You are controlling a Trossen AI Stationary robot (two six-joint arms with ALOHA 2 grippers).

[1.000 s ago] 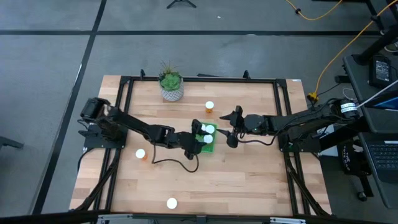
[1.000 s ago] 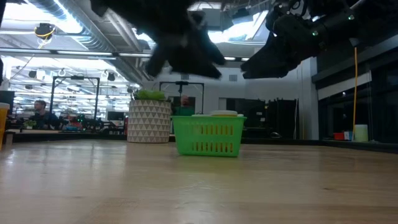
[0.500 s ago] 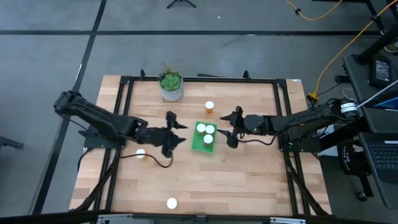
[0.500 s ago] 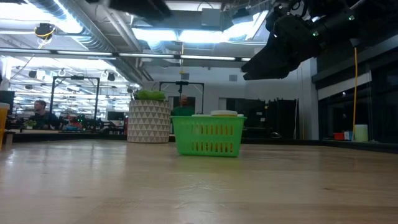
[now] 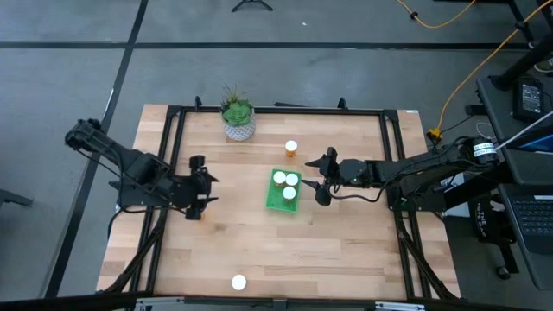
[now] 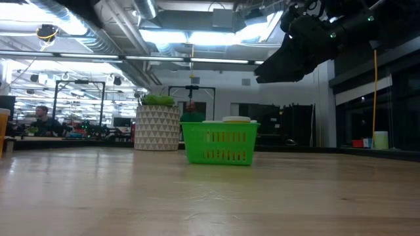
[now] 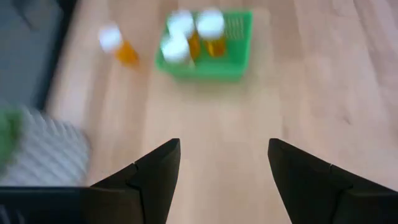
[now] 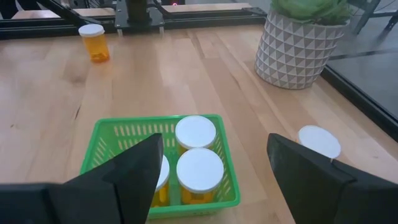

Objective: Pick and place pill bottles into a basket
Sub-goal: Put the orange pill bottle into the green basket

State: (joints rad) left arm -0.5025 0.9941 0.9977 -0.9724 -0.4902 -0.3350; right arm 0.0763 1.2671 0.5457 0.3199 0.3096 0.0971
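The green basket [image 5: 283,192] sits mid-table with three white-capped orange pill bottles [image 5: 286,182] standing in it; it also shows in the right wrist view [image 8: 163,163] and the left wrist view [image 7: 205,40]. One bottle [image 5: 291,149] stands on the table beyond the basket, another [image 5: 238,282] near the front edge, and a third [image 8: 93,40] at the left by my left arm. My left gripper [image 5: 204,183] is open and empty, left of the basket. My right gripper [image 5: 321,179] is open and empty, just right of the basket, raised above the table.
A white patterned pot with a green plant [image 5: 238,119] stands at the far side, left of the loose far bottle. A black frame [image 5: 276,110] runs round the table's edges. Bare wood lies between my left gripper and the basket.
My left gripper has drawn back from over the basket toward the table's left edge, and now stands well clear of it. With the gripper gone, three caps show in the basket. My right gripper has kept still.
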